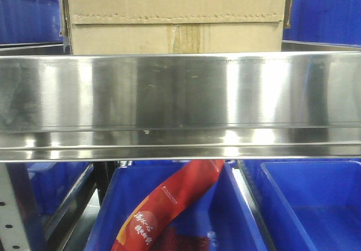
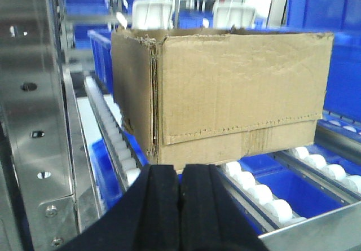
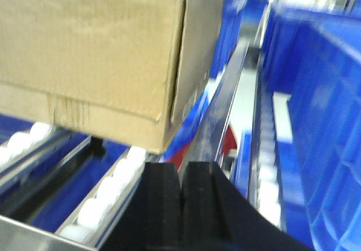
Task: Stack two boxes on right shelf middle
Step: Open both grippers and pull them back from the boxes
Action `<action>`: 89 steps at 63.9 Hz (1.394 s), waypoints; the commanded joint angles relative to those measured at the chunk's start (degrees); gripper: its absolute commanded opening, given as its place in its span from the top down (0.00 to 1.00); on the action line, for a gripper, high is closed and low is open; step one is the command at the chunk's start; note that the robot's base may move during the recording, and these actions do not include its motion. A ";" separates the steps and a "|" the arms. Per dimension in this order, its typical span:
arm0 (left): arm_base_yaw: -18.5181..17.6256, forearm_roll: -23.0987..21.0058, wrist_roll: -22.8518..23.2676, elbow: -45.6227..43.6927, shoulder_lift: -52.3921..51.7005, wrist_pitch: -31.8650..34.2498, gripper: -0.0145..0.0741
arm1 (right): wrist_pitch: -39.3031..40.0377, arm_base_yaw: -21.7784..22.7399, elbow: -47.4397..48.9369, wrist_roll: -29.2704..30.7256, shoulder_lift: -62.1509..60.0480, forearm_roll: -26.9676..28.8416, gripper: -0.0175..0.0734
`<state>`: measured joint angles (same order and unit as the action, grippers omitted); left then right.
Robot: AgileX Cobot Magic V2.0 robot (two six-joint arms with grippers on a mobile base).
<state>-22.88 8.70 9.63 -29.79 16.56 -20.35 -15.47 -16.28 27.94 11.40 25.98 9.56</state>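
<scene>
One brown cardboard box [image 1: 175, 17] sits on the stainless-steel shelf, behind its broad shiny front rail [image 1: 180, 104]. In the left wrist view the box [image 2: 225, 93] rests on white roller tracks [image 2: 254, 192], with a jagged tape band and yellowish tape on its front. My left gripper [image 2: 180, 186] is shut and empty, just in front of the box's lower left corner. In the right wrist view the box [image 3: 101, 53] is at upper left. My right gripper [image 3: 181, 189] is shut and empty, below and in front of the box's right corner. No second box is in view.
Blue plastic bins [image 1: 304, 206] sit on the level below; one holds a red printed bag [image 1: 169, 211]. More blue bins [image 3: 321, 121] stand right of the box and behind it [image 2: 338, 48]. A grey perforated upright [image 2: 34, 121] stands at the left.
</scene>
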 commanded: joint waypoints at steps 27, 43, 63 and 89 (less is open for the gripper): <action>-0.35 0.11 0.00 2.61 -3.30 3.67 0.96 | 7.14 0.10 -3.07 0.51 -2.24 -0.28 0.98; -0.35 0.11 0.00 2.61 -3.30 3.67 0.96 | 7.14 0.10 -3.07 0.51 -2.24 -0.28 0.98; 9.15 -5.10 -7.02 8.03 -7.83 4.38 0.96 | 7.37 0.10 -3.07 0.51 -2.24 -0.28 0.98; 23.78 -8.70 -8.00 27.80 -16.56 16.23 0.96 | 7.37 0.10 -3.07 0.51 -2.24 -0.28 0.98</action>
<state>-0.13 0.93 1.97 -4.56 0.38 -8.13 -9.57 -16.28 24.97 11.44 24.03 9.56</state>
